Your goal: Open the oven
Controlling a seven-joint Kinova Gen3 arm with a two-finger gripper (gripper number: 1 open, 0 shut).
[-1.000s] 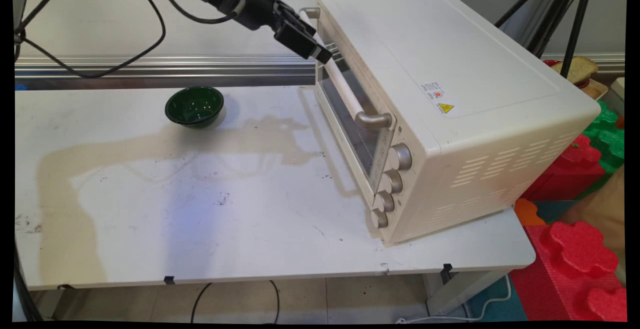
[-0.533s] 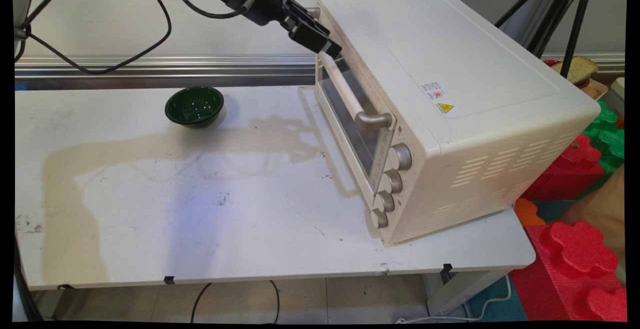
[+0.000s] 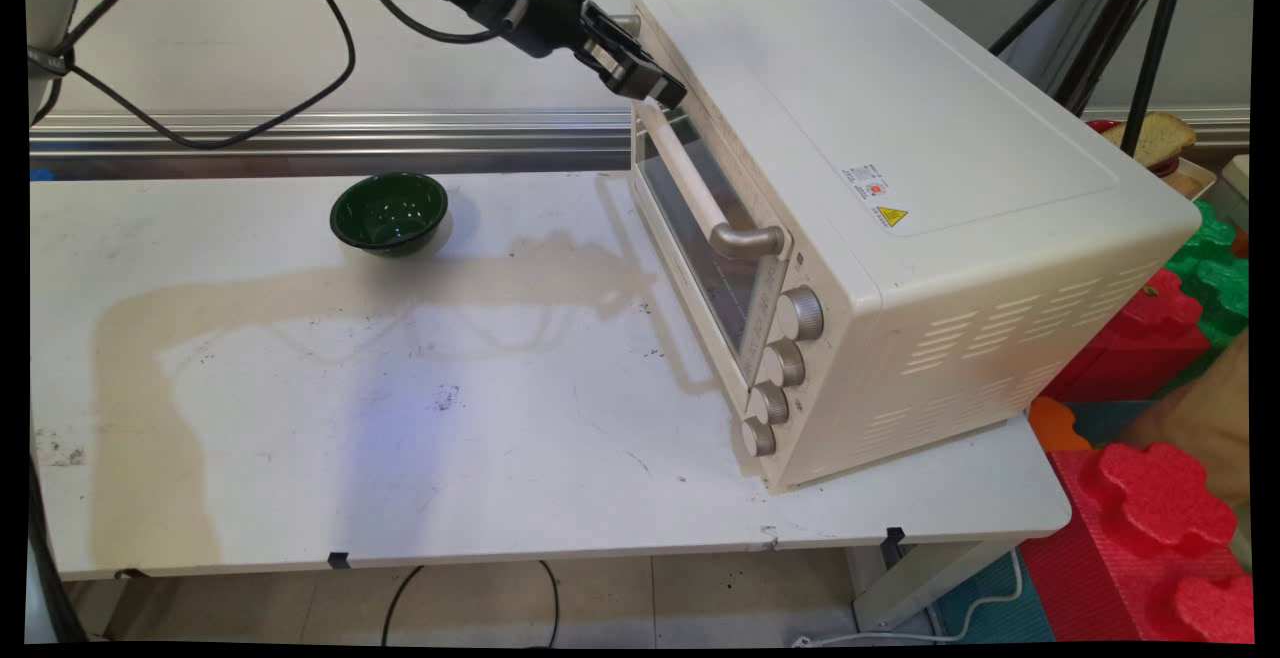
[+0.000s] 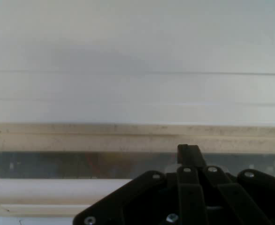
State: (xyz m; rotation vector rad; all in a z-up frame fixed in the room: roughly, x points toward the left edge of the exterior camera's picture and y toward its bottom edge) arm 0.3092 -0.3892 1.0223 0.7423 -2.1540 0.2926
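A cream toaster oven [image 3: 900, 188] stands on the right part of the white table [image 3: 400, 418], its glass door [image 3: 700, 248] facing left with a long bar handle [image 3: 690, 178]. My black gripper [image 3: 665, 93] is shut and empty, its tip against the upper far end of the door, just above the handle. In the hand view the gripper [image 4: 189, 152] shows its fingers pressed together in front of the door's top rim [image 4: 104, 136]. The glass [image 4: 57, 164] and the handle [image 4: 43, 187] lie below that rim, and the oven's top [image 4: 128, 56] lies beyond it.
A dark green bowl [image 3: 389, 212] sits on the table left of the oven. A column of knobs [image 3: 785, 363] runs down the oven's near front. Black cables [image 3: 300, 88] hang from the arm. Red and green foam blocks [image 3: 1150, 498] and tripod legs [image 3: 1110, 28] stand to the right.
The gripper has moved right and slightly up, from in front of the door's handle to the door's upper edge. The bowl and oven body stay put.
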